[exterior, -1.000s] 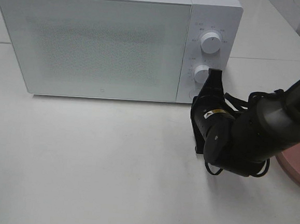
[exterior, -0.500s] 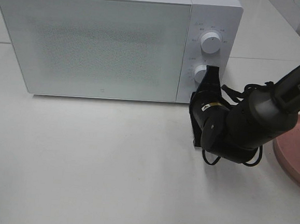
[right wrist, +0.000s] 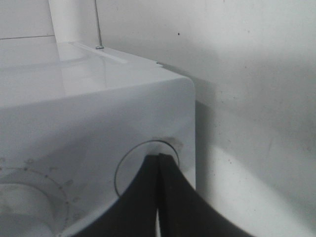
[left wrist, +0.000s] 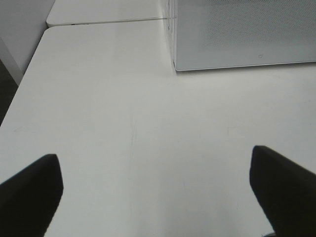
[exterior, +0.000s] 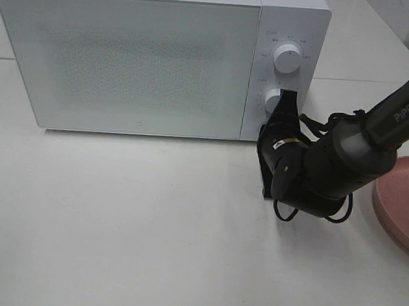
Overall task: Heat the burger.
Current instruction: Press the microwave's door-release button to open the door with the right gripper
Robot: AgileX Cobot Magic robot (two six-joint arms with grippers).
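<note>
White microwave oven (exterior: 126,62), door shut. The burger is not visible in any view, and the visible part of the pink plate (exterior: 407,204) on the worktop (exterior: 113,231) is bare; it may be inside the oven, but I cannot confirm this. Closed and empty, the right pincer (right wrist: 159,158) has its tips together on the round button (right wrist: 131,168) below the lower knob (exterior: 272,99). Judged step: pressing that button, either door release or start. The next move calls for a straight push without slipping off. The right arm reaches in from the right, wrist pointing at the panel. Spread wide and holding nothing, the left pincer (left wrist: 155,185) hangs over the worktop near the oven's front corner.
</note>
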